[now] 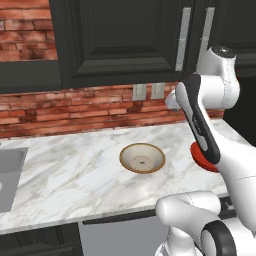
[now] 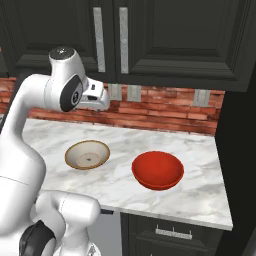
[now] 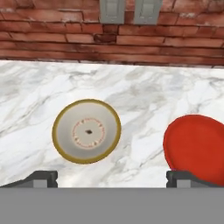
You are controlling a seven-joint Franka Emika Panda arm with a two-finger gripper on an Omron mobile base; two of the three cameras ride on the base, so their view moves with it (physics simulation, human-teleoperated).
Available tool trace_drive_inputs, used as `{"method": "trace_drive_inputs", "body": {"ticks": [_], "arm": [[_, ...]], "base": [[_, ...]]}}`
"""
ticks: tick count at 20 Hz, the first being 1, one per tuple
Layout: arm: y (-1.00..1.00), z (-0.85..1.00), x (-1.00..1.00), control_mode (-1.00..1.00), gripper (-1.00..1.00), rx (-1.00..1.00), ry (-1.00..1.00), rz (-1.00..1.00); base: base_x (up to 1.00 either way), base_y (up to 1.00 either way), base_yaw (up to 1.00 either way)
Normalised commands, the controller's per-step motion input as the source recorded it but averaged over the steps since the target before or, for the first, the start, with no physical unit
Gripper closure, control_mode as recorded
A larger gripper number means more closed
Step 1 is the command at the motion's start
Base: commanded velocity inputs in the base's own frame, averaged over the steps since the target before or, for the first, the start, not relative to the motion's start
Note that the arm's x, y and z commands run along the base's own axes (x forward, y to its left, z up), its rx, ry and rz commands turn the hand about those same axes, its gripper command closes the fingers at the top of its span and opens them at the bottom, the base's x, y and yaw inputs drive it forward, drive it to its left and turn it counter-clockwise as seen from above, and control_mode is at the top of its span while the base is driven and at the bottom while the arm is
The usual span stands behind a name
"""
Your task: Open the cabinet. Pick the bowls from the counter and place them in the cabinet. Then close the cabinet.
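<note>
Hand view: I see my claw [image 3: 112, 178] spread wide with nothing between the fingertips [image 3: 43, 178], hanging above the worktop [image 3: 144, 100]. The tan-rimmed bowl [image 3: 86, 131] lies below, a little left of the claw's centre line; the red bowl [image 3: 197, 146] sits by the right fingertip. In the right base view the tan-rimmed bowl [image 2: 87, 154] and red bowl [image 2: 157, 169] rest near each other, apart, around the middle of the worktop's depth. The cabinet [image 2: 165, 35] above is shut, silver handles [image 2: 98, 39] side by side.
</note>
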Motion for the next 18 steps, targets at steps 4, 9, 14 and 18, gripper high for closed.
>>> {"method": "trace_drive_inputs", "body": {"ticks": [4,9,14,18], "arm": [[-0.41,0.23,-0.02,-1.00,-1.00,0.00,-0.05,0.00],[-0.47,0.18,-0.01,-1.00,-1.00,0.00,-0.18,0.00],[-0.30,0.11,0.00,-1.00,-1.00,0.00,-0.17,0.00],[-0.27,0.02,0.00,-1.00,-1.00,0.00,-0.12,0.00]], "base": [[0.00,0.00,0.00],[0.00,0.00,0.00],[0.00,0.00,0.00],[0.00,0.00,0.00]]}}
